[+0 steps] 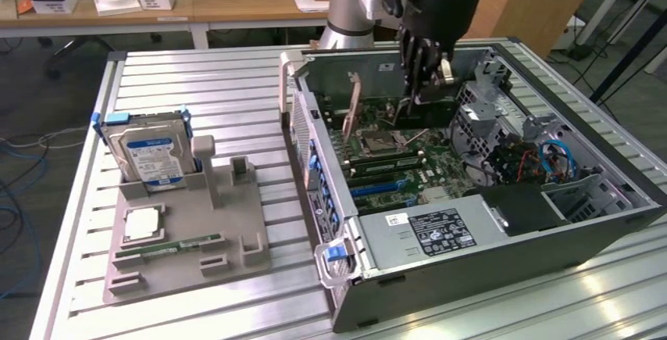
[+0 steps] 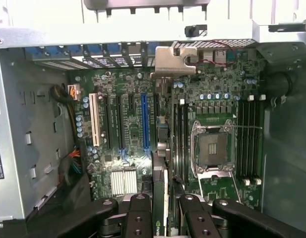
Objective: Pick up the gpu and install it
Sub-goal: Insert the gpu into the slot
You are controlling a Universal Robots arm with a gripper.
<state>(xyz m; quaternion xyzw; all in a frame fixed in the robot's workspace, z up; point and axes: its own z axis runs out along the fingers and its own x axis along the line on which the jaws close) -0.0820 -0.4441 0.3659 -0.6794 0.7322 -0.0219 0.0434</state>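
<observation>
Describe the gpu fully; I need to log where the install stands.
The gpu is a thin black card seen edge-on, standing upright between the fingers of the tool, which grips its upper edge. Its silver metal bracket sits at the case's rear wall. In the exterior view the card hangs vertically inside the open case, above the motherboard's slots. Whether it is seated cannot be told.

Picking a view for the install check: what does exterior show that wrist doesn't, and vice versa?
Exterior alone: the grey fixture on the table, with the hard drive standing in it and a memory stick lying flat, plus the case's power supply.

Wrist alone: the white slot, seen straight down.

Both: the tool shut on the gpu, held edge-on over the motherboard, and the bare CPU socket.
</observation>
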